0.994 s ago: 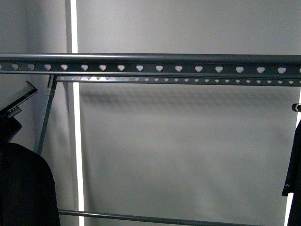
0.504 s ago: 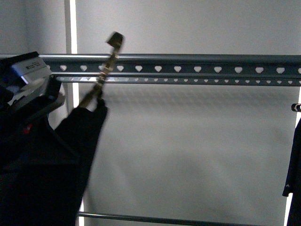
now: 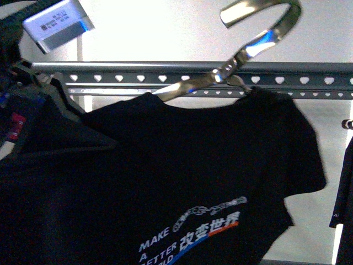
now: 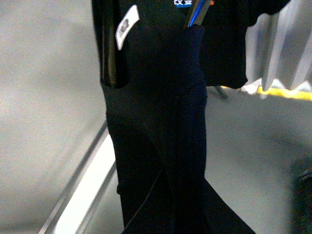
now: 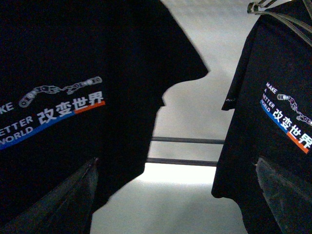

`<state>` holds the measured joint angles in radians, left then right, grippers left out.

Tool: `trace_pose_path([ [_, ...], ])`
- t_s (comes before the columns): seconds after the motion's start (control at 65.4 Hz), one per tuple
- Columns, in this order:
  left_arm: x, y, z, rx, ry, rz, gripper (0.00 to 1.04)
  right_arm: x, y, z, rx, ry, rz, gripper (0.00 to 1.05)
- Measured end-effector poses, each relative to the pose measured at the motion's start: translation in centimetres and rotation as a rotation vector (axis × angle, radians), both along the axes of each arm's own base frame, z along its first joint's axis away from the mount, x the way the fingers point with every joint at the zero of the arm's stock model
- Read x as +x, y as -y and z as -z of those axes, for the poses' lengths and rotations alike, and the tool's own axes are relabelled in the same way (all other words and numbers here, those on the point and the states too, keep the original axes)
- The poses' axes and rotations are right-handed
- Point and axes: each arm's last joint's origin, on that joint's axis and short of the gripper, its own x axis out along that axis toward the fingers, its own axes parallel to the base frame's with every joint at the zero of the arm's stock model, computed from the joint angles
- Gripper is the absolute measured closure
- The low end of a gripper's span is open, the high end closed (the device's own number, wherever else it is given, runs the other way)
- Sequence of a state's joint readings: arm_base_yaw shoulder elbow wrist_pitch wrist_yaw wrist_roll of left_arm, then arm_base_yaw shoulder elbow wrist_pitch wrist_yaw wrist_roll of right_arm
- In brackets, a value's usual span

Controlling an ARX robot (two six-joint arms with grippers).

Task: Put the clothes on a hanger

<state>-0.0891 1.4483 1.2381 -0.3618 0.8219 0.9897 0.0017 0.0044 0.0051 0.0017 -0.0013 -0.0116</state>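
Item inspected: the T-shirt (image 3: 193,182), black with a white printed slogan, sits on a small coat hanger (image 3: 182,88). It hangs in front of and below the rack's rail (image 3: 309,74), covering most of the view below the rail's left and middle.

The hanger's metal hook (image 3: 265,22) stands above the rail, tilted and not on it. In my judgement it is held this high so that the hook can clear the rail before it is set down.

The left arm (image 3: 55,25) is at the rail's left end, level with it and above it. Its jaws are lost against the black cloth in both the front and left wrist views, so I cannot tell whether they grip.

The right gripper (image 5: 174,165) is below the rail. Its fingers are spread wide with nothing between them, which suggests it is standing by rather than carrying.

A second printed T-shirt (image 5: 273,122) hangs below the rail's right end, apart from the first. The free space for the hook therefore appears to be the middle of the rail.

The hanging step is not yet done.
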Motion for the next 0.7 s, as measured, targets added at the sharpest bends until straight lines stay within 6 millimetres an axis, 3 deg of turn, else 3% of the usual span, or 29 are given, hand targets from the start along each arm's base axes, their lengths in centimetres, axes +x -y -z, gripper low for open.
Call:
trace_pose_path([
  [0.367, 2.9, 3.7, -1.5, 0.062, 0.33, 0.096, 1.01, 0.0, 0.0, 0.0, 0.0, 0.0, 0.0, 0.07],
  [0.703, 3.1, 4.0, -1.4, 0.063, 0.336, 0.097, 1.01, 0.0, 0.0, 0.0, 0.0, 0.0, 0.0, 0.07],
])
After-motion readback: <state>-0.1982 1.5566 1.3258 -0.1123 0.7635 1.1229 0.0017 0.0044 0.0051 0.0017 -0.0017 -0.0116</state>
